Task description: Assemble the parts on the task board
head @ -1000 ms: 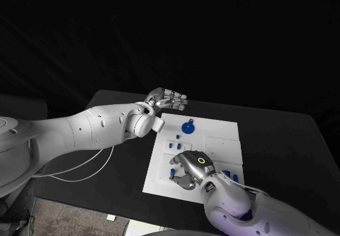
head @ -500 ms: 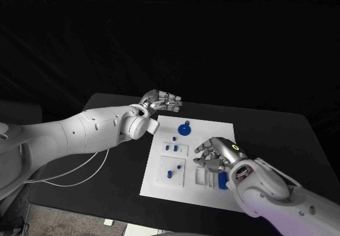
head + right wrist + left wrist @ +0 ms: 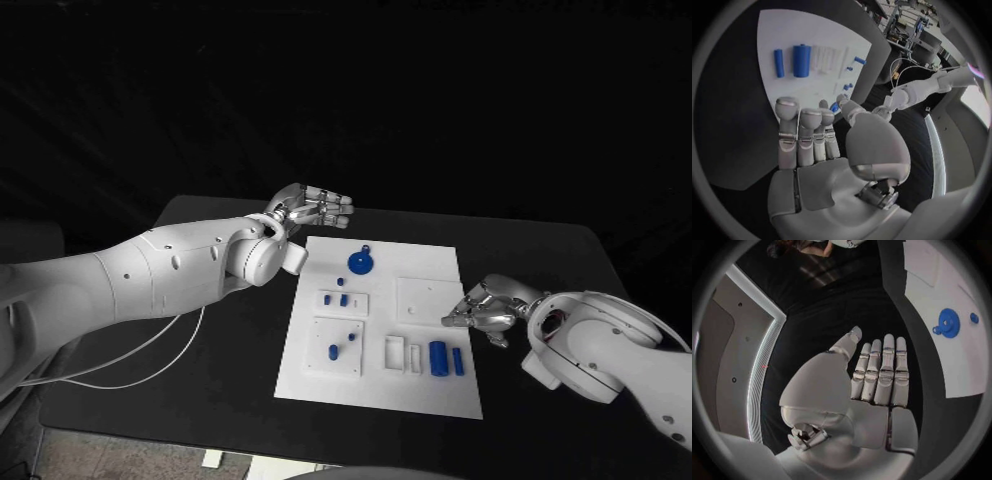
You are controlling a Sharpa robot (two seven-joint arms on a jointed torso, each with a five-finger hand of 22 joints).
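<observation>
Board (image 3: 433,385) mid-desk, blue parts (image 3: 446,358) lying on it. Left hand (image 3: 310,207) part open, right hand (image 3: 483,308) nearly shut: both grasping nothing. Risk: a misaligned reach may nudge parts off the board.

Scene dimly lit; surroundings lost in black. Task board (image 3: 433,300) rendered brightest, evenly lit, without glare. Straight edges bent by fisheye distortion in wrist views; rims darkly framed.
</observation>
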